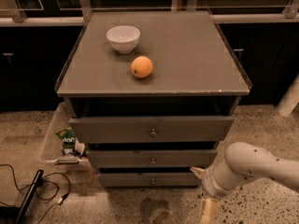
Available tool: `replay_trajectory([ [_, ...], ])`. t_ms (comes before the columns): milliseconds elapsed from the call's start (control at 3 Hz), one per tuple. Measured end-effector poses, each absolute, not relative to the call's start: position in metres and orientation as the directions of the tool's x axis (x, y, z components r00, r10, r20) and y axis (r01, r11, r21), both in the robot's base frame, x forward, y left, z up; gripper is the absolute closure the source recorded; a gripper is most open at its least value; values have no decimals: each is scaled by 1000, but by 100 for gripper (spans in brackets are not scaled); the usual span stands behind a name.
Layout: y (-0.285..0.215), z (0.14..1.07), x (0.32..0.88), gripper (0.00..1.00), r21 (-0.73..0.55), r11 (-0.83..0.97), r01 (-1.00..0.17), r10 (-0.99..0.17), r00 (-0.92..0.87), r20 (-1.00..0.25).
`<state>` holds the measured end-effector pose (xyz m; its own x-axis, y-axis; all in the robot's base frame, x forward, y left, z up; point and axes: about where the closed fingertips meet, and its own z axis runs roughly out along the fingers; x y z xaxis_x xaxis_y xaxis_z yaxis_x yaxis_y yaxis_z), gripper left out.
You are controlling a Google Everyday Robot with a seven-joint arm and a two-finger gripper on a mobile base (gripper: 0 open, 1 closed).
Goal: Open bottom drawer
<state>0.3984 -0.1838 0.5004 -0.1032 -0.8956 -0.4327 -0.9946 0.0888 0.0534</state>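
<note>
Grey wooden bottom drawer (124, 179) I judged light, maybe stiff | hold: centre knob (153, 181) | my tool (206, 200) hung low right, wide open.

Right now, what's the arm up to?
The arm reaches in low from the right of the grey cabinet. Its gripper is near the floor, just off the right end of the bottom drawer and not on the knob. The drawer does not look pulled out yet. A bowl and an orange sit on the cabinet top.
</note>
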Motion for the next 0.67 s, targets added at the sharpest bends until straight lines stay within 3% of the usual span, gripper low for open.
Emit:
replay_trajectory([
  [667, -203, 432, 409, 0, 38, 109, -993, -885, -114, -451],
])
